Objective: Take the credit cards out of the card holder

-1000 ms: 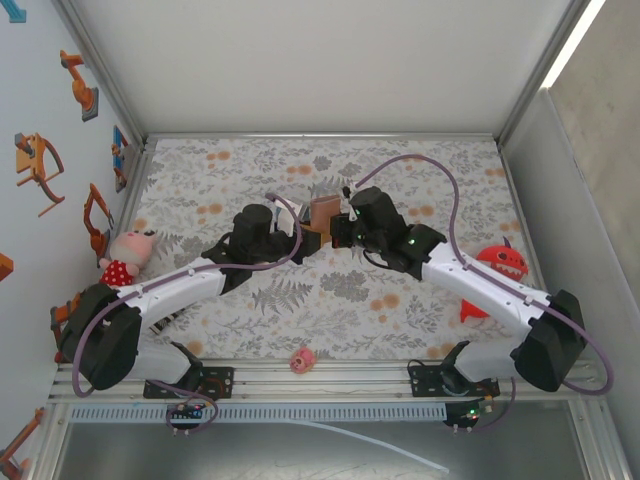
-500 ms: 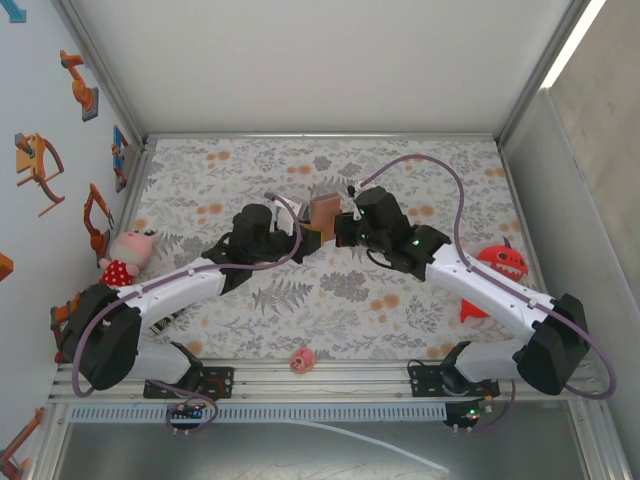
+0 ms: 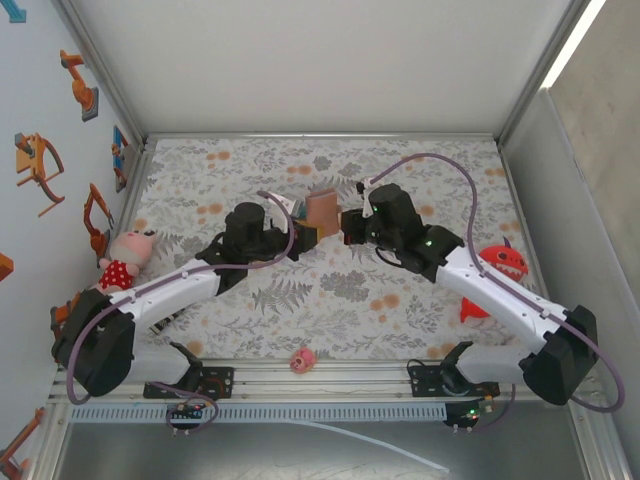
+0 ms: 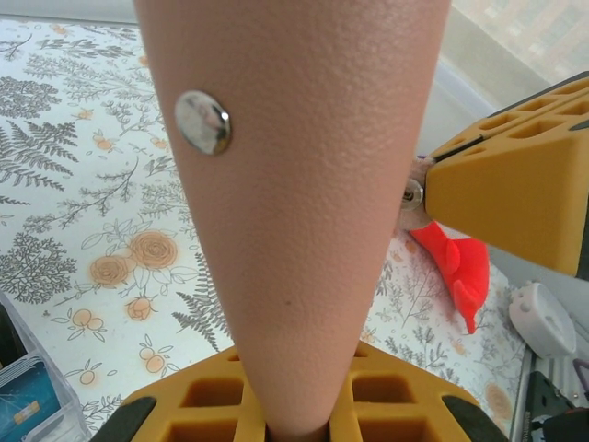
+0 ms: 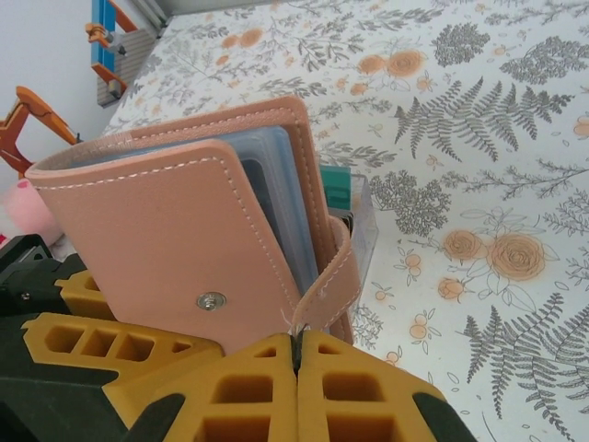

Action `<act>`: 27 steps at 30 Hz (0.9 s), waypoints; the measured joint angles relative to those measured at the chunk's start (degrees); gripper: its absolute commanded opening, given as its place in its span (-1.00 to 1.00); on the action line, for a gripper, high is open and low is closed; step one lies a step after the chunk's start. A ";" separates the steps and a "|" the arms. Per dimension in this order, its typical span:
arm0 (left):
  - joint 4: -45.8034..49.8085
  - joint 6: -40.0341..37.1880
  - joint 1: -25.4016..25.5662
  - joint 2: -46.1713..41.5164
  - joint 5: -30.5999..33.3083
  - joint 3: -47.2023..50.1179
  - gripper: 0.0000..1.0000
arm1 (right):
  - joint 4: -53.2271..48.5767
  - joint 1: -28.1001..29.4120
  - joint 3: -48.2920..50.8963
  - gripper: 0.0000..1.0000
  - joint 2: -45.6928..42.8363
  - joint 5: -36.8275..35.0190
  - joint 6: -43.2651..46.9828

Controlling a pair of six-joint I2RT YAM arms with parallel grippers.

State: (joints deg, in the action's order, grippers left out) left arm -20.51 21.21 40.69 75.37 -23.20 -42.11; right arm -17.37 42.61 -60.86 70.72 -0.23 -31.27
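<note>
The tan card holder [image 3: 323, 209] hangs above the middle of the table between both grippers. My left gripper [image 3: 306, 232] is shut on its cover; in the left wrist view the tan leather [image 4: 294, 212] with a metal snap rises out of the clamped yellow fingers [image 4: 212, 405]. My right gripper [image 5: 296, 343] is shut on the holder's closing strap [image 5: 339, 267], which is pulled away from the cover [image 5: 175, 230]. Pale blue-grey pockets show at the holder's edge. A teal credit card [image 4: 22, 407] lies in a clear case on the table, and its edge [image 5: 338, 188] shows behind the holder.
A pink plush doll [image 3: 128, 256] sits at the left wall and a red monster toy [image 3: 500, 266] at the right. A small pink toy [image 3: 303, 360] lies by the front rail. The clear case [image 5: 366, 226] stands just below the held holder.
Both grippers and the card holder have risen slightly. The right arm has stretched out further. Both grips are unchanged.
</note>
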 measured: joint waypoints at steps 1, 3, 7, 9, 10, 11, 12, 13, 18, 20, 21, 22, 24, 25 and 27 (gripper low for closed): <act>-0.09 0.04 -0.24 -0.33 -0.63 0.11 -1.00 | -0.04 -0.15 0.09 -0.84 -0.46 -0.02 0.09; -0.11 0.15 -0.52 -1.01 -1.95 0.22 -1.00 | -0.17 -0.55 0.52 -0.68 -1.38 -0.07 0.39; -0.02 0.15 -0.76 -2.34 -5.16 0.24 -1.00 | -0.35 -1.20 1.14 -0.39 -2.67 0.00 1.68; -0.04 0.15 -0.76 -3.06 -7.48 0.24 -1.00 | -0.35 -1.42 1.20 -0.23 -3.06 0.59 2.36; -0.04 0.15 -0.76 -3.30 -8.50 0.24 -1.00 | -0.33 -1.51 1.25 -0.17 -3.19 0.90 2.78; -0.07 0.15 -0.76 -3.61 -9.92 0.24 -1.00 | -0.33 -1.64 1.27 -0.11 -3.28 1.62 3.23; -0.04 0.15 -0.76 -3.82 -11.06 0.24 -1.00 | -0.31 -1.79 1.27 -0.07 -3.34 2.32 3.87; -0.02 0.15 -0.81 -4.04 -11.85 0.28 -1.00 | -0.31 -2.03 1.33 -0.06 -3.43 2.80 4.44; 0.04 0.15 -1.42 -5.38 -14.88 1.36 -1.00 | 2.14 -4.57 3.93 -0.06 -5.01 10.40 5.88; 0.68 0.11 -1.42 -6.25 -15.85 1.60 -1.00 | 3.74 -5.86 5.51 -0.06 -5.84 14.34 6.01; 0.85 0.07 -1.42 -6.86 -16.50 1.75 -1.00 | 4.74 -6.51 6.27 -0.07 -6.23 16.35 6.03; 1.01 -0.04 -1.42 -7.45 -17.05 1.86 -1.00 | 5.55 -6.99 6.91 -0.09 -6.58 18.12 6.01; 1.36 -0.24 -1.44 -8.83 -18.08 2.16 -1.00 | 7.54 -7.67 8.15 -0.11 -7.30 21.79 6.05; 1.57 -0.39 -1.46 -9.57 -18.62 2.32 -1.00 | 8.59 -7.89 8.68 -0.14 -7.72 23.63 6.03; 1.97 -0.74 -1.64 -10.97 -19.71 2.58 -1.00 | 10.21 -8.07 9.40 -0.15 -8.44 26.53 6.23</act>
State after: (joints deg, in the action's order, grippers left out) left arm -18.55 20.47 39.05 64.40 -42.92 -39.53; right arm -7.16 34.54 -51.46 62.28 26.30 -25.04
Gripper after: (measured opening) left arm 0.142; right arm 0.432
